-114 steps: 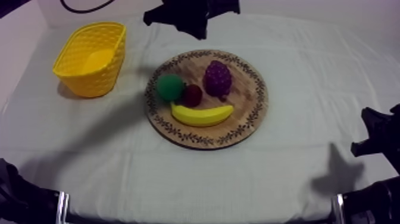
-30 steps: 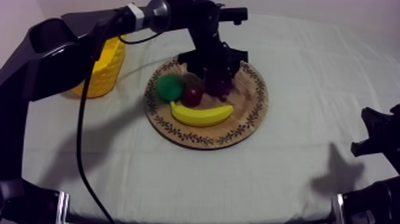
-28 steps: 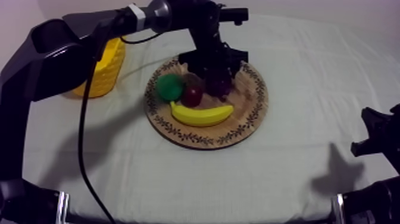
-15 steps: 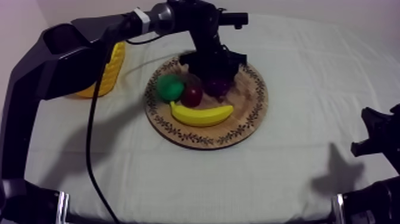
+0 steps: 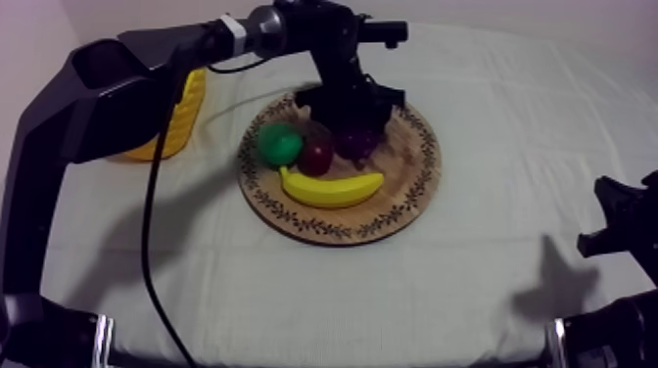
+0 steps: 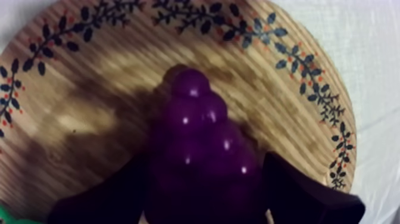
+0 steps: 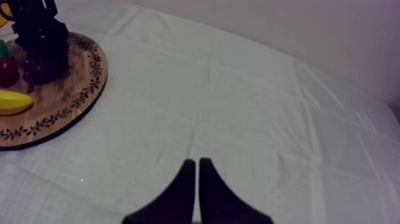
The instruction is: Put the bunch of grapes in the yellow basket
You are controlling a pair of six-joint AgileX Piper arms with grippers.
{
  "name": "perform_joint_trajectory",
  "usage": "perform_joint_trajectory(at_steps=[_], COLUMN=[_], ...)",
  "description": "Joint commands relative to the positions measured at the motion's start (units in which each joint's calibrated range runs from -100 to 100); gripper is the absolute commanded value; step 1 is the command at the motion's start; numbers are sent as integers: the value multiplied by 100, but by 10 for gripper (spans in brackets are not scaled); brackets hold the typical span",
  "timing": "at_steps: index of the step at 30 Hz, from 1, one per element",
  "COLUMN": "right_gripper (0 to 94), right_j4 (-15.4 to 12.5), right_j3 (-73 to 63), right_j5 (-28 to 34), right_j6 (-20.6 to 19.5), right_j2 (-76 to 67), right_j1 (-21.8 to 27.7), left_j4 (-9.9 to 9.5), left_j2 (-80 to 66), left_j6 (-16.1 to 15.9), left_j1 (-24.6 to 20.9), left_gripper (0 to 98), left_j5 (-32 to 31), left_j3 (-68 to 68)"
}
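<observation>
The clothed table [image 5: 470, 284] carries 2 things: wooden board [image 5: 406, 168], yellow basket [image 5: 188, 115].

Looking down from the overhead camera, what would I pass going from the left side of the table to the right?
yellow basket → pear → small red fruit → bunch of grapes → right arm. The banana stretches from the pear to the grapes, so it has no clear place in the order.
</observation>
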Motion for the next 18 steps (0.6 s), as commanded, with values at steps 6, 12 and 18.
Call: perform_joint_trajectory(at_steps=[6, 12, 18], right_gripper=[5, 5, 5], right_j4=[2, 2, 2], right_j3=[-1, -1, -1], right_j5=[-13, -13, -13], right_j6=[2, 2, 2], right_j2=[0, 0, 0], right_j1=[1, 1, 1], left_j4=[-20, -63, -165], left_j2=[-24, -80, -190], left_j6=[-16, -9, -31], left_j1=[5, 26, 55], left_gripper=[596, 520, 481], left_j5=[-47, -101, -149], left_j3=[61, 106, 168])
